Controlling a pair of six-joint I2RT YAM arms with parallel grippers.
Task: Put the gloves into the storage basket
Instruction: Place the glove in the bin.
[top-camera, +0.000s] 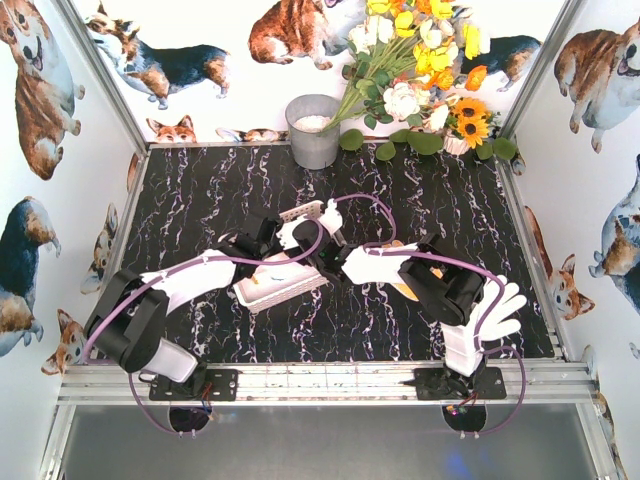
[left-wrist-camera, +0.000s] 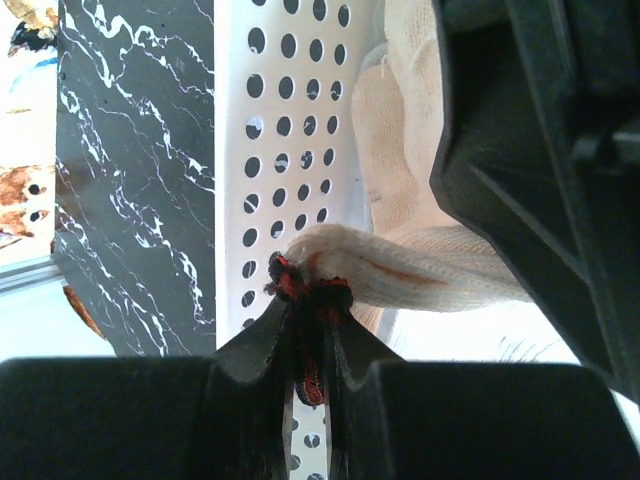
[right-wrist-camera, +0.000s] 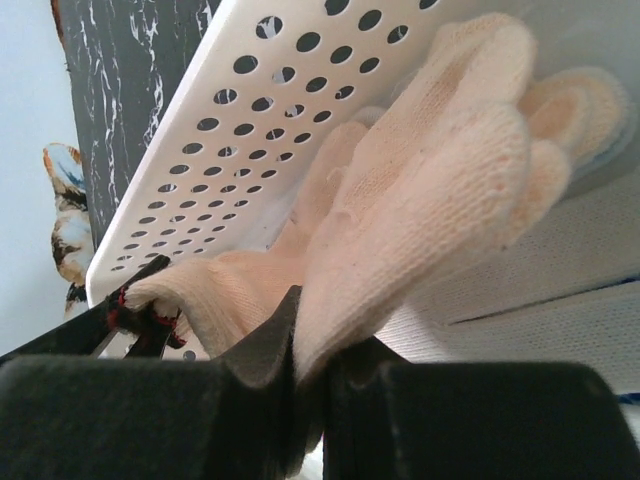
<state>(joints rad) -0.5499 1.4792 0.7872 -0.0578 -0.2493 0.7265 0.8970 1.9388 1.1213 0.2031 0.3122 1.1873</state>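
Since both tools pinch one cream glove (right-wrist-camera: 420, 190), the left tool (left-wrist-camera: 310, 335) on its cuff and the right tool (right-wrist-camera: 300, 345) on its fingers, the glove lies stretched between them, along the holey wall of the white basket (left-wrist-camera: 290, 150), just inside it.

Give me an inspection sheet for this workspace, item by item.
Surface: black marbled table.
Job's things: cream glove held just inside the perforated wall of the white basket; another cream glove near the right arm's base.
Clutter: grey bucket, flowers.
Grippers: left gripper shut on the held glove's cuff; right gripper shut on the same glove.
Cables: purple cables along both arms.
Surroundings: corgi-print walls.
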